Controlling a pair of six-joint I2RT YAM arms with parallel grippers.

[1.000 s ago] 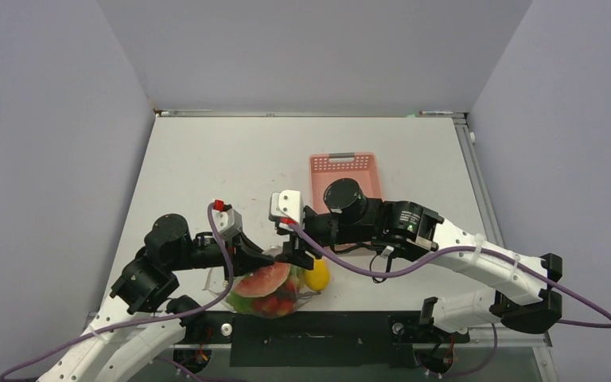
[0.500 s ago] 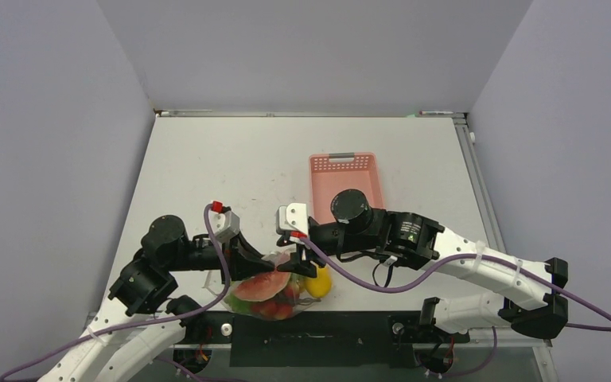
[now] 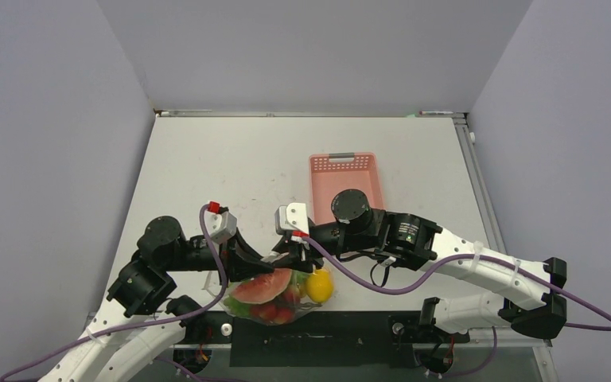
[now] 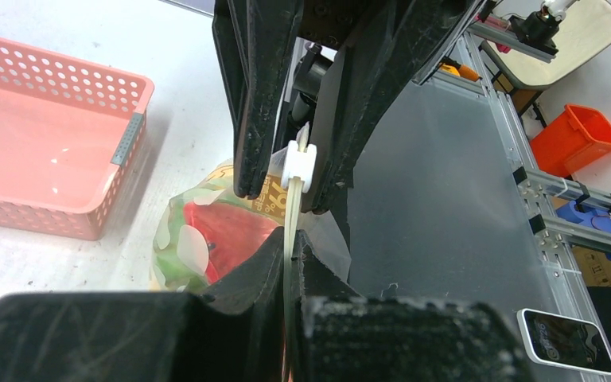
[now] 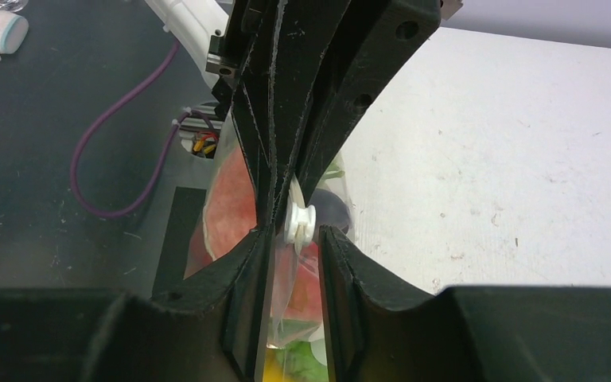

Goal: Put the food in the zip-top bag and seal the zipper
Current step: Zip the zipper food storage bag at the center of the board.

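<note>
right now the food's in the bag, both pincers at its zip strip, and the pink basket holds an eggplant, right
Not quite: the left wrist view shows the pink basket holding nothing. The food is in the bag, with the left pincer and right pincer at its zip strip.

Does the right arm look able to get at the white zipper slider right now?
Likely yes: the zipper slider sits between the fingertips of the right gripper, not yet gripped, with the fingers still open around it. The left gripper pinches the zipper just beside it, clear of the slider.
</note>
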